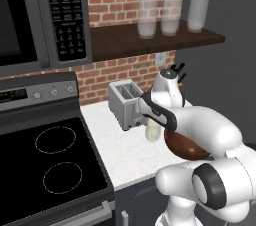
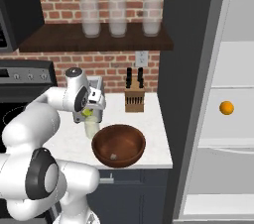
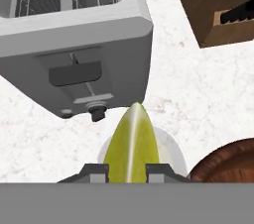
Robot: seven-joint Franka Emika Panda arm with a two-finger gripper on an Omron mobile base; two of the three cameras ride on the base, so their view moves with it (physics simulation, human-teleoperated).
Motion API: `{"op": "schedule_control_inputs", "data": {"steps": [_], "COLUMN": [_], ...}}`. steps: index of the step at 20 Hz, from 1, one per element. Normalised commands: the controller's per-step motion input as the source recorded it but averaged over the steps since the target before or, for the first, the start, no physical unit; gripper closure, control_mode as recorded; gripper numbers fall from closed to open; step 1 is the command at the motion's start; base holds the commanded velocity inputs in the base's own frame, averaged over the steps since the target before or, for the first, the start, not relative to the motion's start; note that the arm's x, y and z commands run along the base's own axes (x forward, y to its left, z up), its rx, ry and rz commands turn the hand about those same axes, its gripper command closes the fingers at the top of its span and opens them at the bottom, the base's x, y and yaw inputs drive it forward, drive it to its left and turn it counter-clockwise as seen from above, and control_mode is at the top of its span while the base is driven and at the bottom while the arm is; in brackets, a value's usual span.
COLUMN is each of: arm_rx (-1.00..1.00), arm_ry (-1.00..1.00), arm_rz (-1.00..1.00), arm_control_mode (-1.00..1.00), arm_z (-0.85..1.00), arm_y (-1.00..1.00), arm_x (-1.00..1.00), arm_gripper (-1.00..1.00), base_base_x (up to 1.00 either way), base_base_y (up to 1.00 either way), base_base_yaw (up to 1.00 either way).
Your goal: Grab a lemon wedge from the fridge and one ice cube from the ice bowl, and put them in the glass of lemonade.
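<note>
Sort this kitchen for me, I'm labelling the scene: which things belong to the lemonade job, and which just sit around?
Job:
lemon wedge, held in the gripper
glass of lemonade
ice bowl
ice cube in the bowl
fridge, open

Lying about:
toaster
knife block
orange
shelf glasses
stove
microwave

Brushed-metal toaster, wooden ice bowl, speckled stone counter.

Toaster crowds glass of lemonade; ice bowl probably touching opposite side.
</note>
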Motion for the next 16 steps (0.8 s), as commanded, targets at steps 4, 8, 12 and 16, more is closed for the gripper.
{"op": "schedule_control_inputs", "data": {"steps": [4,8,12,16], "arm_rx": [0.0,0.0,0.0,0.0], "arm_ry": [0.0,0.0,0.0,0.0], "arm_rz": [0.0,0.0,0.0,0.0], "arm_control_mode": [-1.0,-1.0,-1.0,-1.0], "arm_z": [-0.13,0.0,0.0,0.0], "arm_y": [0.0,0.0,0.0,0.0], "arm_x": [0.0,0.0,0.0,0.0], "arm_gripper": [1.0,1.0,-1.0,-1.0], "base_base_x": [0.0,0.0,0.0,0.0], "base_base_y": [0.0,0.0,0.0,0.0], "base_base_yaw": [0.0,0.0,0.0,0.0]}}
